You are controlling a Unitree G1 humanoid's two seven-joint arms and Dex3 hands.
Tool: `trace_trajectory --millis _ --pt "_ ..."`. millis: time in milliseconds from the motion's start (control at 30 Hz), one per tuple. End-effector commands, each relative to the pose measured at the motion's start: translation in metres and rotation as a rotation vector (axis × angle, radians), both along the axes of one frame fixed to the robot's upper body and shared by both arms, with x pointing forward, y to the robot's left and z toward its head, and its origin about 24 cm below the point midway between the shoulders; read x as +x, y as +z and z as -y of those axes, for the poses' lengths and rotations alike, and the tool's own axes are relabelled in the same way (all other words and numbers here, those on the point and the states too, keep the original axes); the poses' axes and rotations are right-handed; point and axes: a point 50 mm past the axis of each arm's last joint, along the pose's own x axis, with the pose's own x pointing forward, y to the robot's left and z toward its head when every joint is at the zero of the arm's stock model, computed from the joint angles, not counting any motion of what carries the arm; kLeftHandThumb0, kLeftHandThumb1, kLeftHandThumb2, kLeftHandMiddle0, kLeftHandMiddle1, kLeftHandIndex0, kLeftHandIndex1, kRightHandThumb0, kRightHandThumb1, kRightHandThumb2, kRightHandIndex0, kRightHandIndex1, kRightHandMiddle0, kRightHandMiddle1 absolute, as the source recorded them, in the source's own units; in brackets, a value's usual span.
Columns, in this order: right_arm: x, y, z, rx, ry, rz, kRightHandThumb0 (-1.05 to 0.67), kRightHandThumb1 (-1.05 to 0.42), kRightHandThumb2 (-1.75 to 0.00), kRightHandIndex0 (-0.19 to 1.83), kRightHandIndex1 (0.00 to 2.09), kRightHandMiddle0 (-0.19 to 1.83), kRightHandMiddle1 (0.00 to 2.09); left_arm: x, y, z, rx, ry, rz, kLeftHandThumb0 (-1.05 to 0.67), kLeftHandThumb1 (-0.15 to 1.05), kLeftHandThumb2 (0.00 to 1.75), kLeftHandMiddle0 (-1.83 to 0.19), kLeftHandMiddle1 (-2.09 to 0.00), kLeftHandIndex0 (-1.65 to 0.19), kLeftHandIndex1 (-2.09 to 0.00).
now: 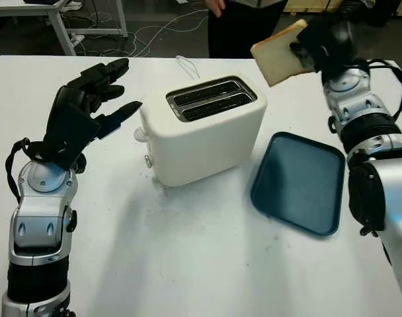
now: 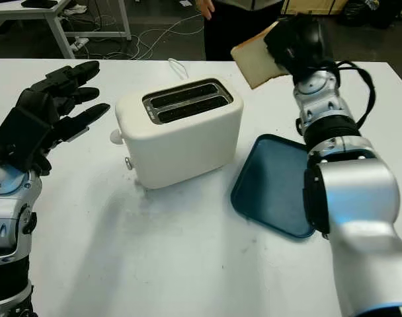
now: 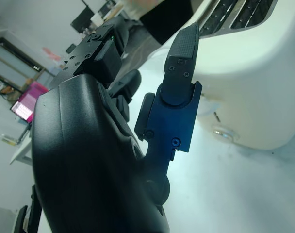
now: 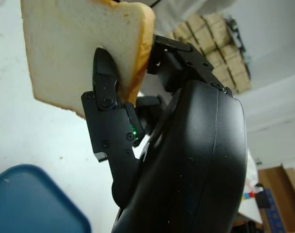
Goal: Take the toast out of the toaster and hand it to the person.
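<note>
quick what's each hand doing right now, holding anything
Left hand: open, holding nothing, raised beside the toaster.
Right hand: shut on the toast, lifted over the far right part of the table toward the person.

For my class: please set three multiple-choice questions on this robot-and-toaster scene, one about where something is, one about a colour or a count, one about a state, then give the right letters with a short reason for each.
1. Where is the tray?
A. On the table to the right of the toaster
B. On top of the toaster
C. In the person's hand

2. How many slots does the toaster have?
A. One
B. Two
C. Four

3. What is the right hand doing?
A. Hanging open over the tray
B. Pressing the toaster lever
C. Gripping the toast, raised toward the person

Answers:
1 A, the dark blue tray lies flat on the white table beside the toaster.
2 B, two long slots show on its top, both empty.
3 C, the fingers clamp the slice in the right wrist view; the left hand is open, left of the toaster.
</note>
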Motion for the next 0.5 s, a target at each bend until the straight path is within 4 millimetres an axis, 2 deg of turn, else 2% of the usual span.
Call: trace_trajectory --millis 0,167,267,400,467 --pt "-0.0012 -0.0108 0.0005 0.023 -0.022 -0.025 -0.13 -0.92 -0.32 0.58 1.75 0.49 1.39 -0.0013 -0.0019 -0.0014 -0.011 -0.01 0.002 -0.45 0.92 0.02 -0.14 -0.84 -0.5 -0.02" --pt "-0.0009 -0.0139 -0.0027 0.071 -0.018 -0.034 -0.13 -0.92 -0.32 0.5 1.75 0.42 1.47 -0.0022 -0.002 -0.0021 -0.012 -0.01 -0.001 -0.43 0.92 0.02 -0.13 -0.83 -0.49 -0.02" --pt "-0.0006 -0.014 -0.0039 0.083 -0.018 -0.036 -0.14 -0.92 -0.31 0.54 1.75 0.35 1.63 -0.0021 -0.0026 -0.0027 -0.015 -0.01 0.001 -0.44 0.92 0.02 -0.13 -0.84 -0.49 -0.02" --pt "-0.001 -0.0151 -0.0041 0.077 -0.022 -0.027 -0.12 -0.92 -0.28 0.54 1.75 0.34 1.63 -0.0025 -0.0029 -0.0028 -0.02 -0.007 -0.008 -0.45 0.92 0.02 -0.13 -0.84 -0.49 -0.02" --pt "-0.0009 -0.015 -0.0042 0.071 -0.021 -0.028 -0.13 -0.92 -0.28 0.55 1.75 0.39 1.56 -0.0028 -0.0029 -0.0027 -0.024 -0.008 -0.011 -0.44 0.92 0.02 -0.12 -0.83 -0.49 -0.02"
